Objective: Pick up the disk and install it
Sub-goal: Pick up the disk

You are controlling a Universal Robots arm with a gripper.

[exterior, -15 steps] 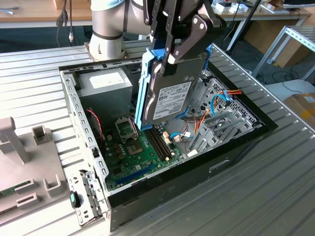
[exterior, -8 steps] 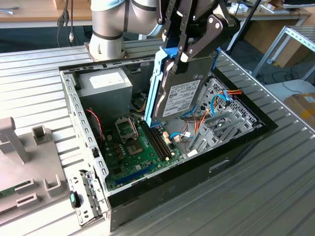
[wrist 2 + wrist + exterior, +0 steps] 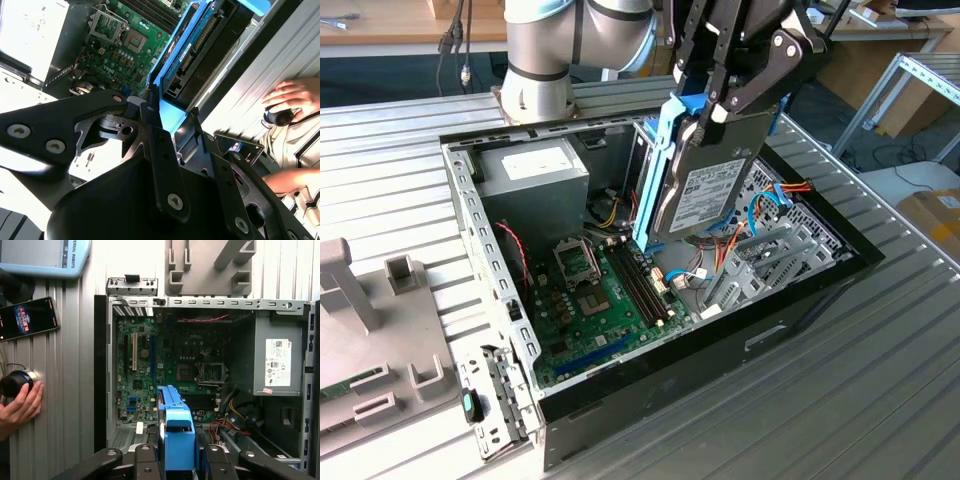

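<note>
The disk [image 3: 704, 188] is a silver-grey drive with a white label and a bright blue rail [image 3: 655, 165] along its edge. It hangs upright, on edge, above the open computer case [image 3: 470, 205]. My gripper [image 3: 712, 108] is shut on its upper end, black fingers on either side. In the second wrist view my gripper [image 3: 169, 119] clamps the disk [image 3: 200, 50] from both faces, over the green motherboard [image 3: 127, 42]. In the first wrist view the disk's blue carrier [image 3: 177, 432] stands between my gripper's [image 3: 178, 460] fingers, above the case's interior.
The case holds a motherboard [image 3: 605, 300], a grey power supply [image 3: 535, 170] and loose cables [image 3: 760, 210]. A grey fixture block [image 3: 360, 300] lies at the exterior view's left. A person's hand [image 3: 20, 405] rests on a knob beside a phone [image 3: 27, 317].
</note>
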